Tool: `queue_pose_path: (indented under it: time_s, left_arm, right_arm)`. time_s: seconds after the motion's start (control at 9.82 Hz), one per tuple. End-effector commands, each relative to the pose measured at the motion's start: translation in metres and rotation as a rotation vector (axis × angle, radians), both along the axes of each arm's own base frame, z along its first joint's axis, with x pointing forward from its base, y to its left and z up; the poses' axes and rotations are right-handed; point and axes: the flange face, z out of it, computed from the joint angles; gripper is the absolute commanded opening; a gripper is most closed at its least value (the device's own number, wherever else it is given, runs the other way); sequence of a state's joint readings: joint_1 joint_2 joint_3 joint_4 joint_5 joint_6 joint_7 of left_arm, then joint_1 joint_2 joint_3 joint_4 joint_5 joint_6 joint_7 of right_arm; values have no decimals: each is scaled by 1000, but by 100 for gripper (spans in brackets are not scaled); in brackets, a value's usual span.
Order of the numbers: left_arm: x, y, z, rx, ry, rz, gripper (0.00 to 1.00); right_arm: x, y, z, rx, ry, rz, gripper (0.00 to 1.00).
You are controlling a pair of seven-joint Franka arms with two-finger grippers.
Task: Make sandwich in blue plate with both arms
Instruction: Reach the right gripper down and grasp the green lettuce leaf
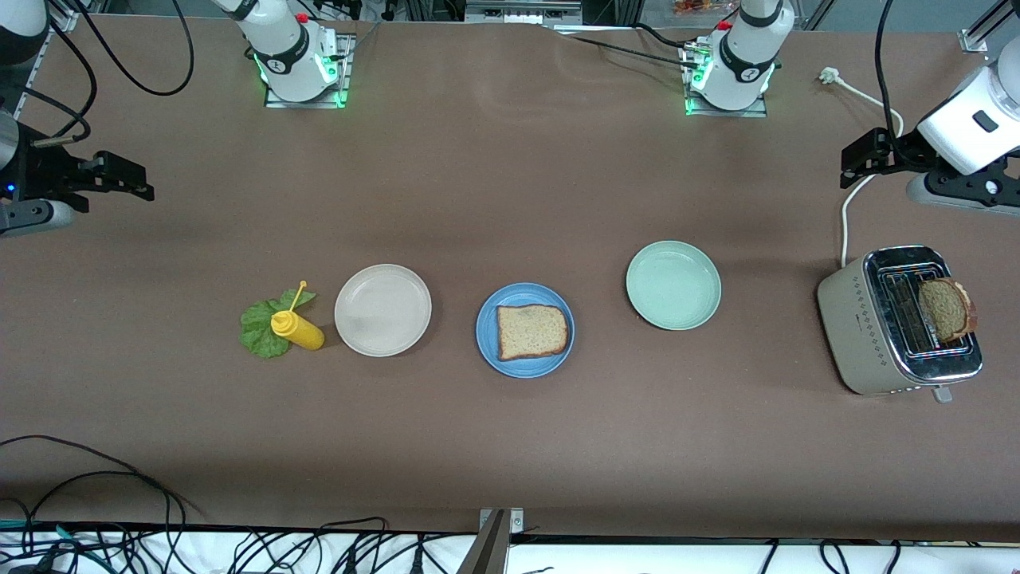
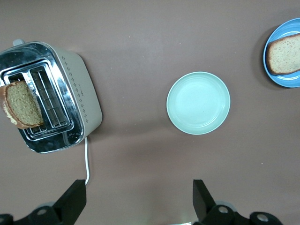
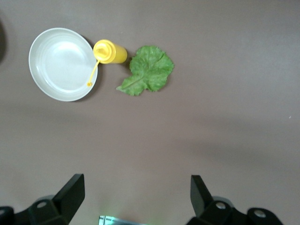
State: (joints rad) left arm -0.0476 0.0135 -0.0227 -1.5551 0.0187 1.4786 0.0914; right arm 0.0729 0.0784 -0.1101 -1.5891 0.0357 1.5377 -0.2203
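Starting at the nine o'clock edge of the front view, the right gripper [image 1: 119,182] hangs over bare table at the right arm's end, jaws spread wide and holding nothing, seemingly waiting; next comes the lettuce leaf [image 1: 261,327], ruffled, thin and limp, lying flat with the glossy yellow squeeze bottle [image 1: 298,328] standing at its edge, perhaps overlapping it, though the front view leaves that unclear; the leaf sits nearest this arm, so it looks like that arm's pick. Just beside the bottle lies the beige plate [image 1: 382,310], round, shallow and bare. At the centre sits the blue plate [image 1: 488,323], matte with a low rim, carrying one square, porous bread slice [image 1: 531,331] with darker crust; that is the sandwich's base, already where the stack belongs. Toward two o'clock of it rests the pale green plate [image 1: 673,285], also bare. At three o'clock stands the toaster [image 1: 857,323], beige body with a shiny metal top, a second slice [image 1: 947,309] leaning out of its slot, probably the left arm's piece; over the table at twelve o'clock of it hangs the left gripper [image 1: 865,162], fingers [image 2: 72,199] fully apart and holding nothing.
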Motion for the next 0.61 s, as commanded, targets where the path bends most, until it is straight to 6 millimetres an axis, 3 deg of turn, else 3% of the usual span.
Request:
queue_pose_path:
  time_s: [0.0,0.1,0.31,0.51]
  left_arm:
    - [-16,14,-8,-12,-9,-24,100]
    - [-19,16,-10,-12,-13,-21,100]
    - [-19,16,-11,-11,-12,-21,100]
    - [-18,16,-11,-11,-10,-21,100]
  right_arm:
    - [36,1,-15,1,-8,9,100]
    - [49,4,-20,-4,-15,16,100]
    - [74,7,-52,-9,-27,29,100]
    - [101,15,-103,-10,-48,69,100]
